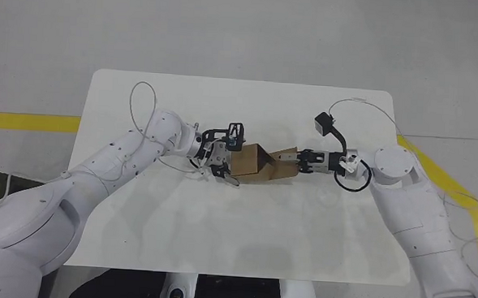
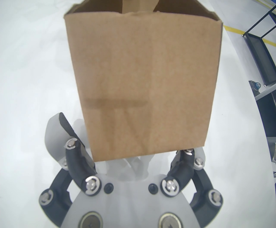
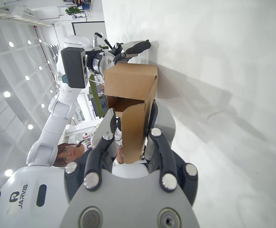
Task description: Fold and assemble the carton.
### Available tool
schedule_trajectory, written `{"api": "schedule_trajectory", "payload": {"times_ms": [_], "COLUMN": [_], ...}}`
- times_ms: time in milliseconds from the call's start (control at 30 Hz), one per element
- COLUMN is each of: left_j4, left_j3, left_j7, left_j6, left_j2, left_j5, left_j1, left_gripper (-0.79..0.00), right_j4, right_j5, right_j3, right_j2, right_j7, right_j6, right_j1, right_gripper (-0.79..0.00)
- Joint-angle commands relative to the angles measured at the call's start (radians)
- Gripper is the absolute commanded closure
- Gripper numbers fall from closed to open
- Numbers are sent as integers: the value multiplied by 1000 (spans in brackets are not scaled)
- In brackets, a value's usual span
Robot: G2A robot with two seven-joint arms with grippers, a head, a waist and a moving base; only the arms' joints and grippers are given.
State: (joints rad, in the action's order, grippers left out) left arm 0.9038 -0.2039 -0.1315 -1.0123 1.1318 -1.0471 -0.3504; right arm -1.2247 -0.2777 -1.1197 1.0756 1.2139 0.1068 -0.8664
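Top view first: carton (image 1: 254, 163) lies on its side mid-frame on the white surface (image 1: 316, 234), w/ one arm at each end. The left gripper (image 1: 222, 158) sits at the carton's closed end, left of centre. The right gripper (image 1: 297, 160) is at the open end, where a flap (image 1: 284, 155) sticks out toward it. I read this as a brace-and-fold setup: one end is backed up so the box can't slide while the other end gets worked. Left wrist view: a plain carton (image 2: 146, 86) panel takes up most of the frame. The left gripper (image 2: 125, 146) is spread wide, fingers (image 2: 75, 151) at lower left and lower right, either side of the carton's near edge. Can't tell if they touch it; looks more like a backstop than a grab. Right wrist view: the carton (image 3: 131, 79) mouth is open at frame centre, w/ the flap (image 3: 133, 129) running down between the right gripper (image 3: 132, 121) fingers (image 3: 108, 121). It's partly spread. One finger looks to lie against the flap, while the other shows a gap, so I'd say it isn't pinching. My guess is the flap sits there so the arm can steer it inward. End flaps aren't folded in yet, so the carton is early-to-mid assembly imo. The risk is the box skidding if the far end isn't really backed.
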Motion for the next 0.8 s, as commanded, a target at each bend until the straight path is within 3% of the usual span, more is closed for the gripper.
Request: {"api": "schedule_trajectory", "payload": {"times_ms": [0, 233, 767], "left_j4": [-1, 4, 39], "left_j3": [-6, -35, -117], "left_j7": [-11, -48, -57], "left_j6": [0, 0, 0], "left_j2": [-1, -6, -8], "left_j5": [2, -16, -75], "left_j1": [-2, -12, -53], "left_gripper": [-785, -785, -785], "right_j4": [0, -29, -70], "right_j5": [-4, 19, 37], "right_j3": [-11, -39, -86], "right_j2": [-3, -18, -46], "right_j7": [4, 23, 52], "right_j6": [5, -11, -64], "right_j1": [-5, -32, -104], "right_gripper": [-326, -369, -366]}}
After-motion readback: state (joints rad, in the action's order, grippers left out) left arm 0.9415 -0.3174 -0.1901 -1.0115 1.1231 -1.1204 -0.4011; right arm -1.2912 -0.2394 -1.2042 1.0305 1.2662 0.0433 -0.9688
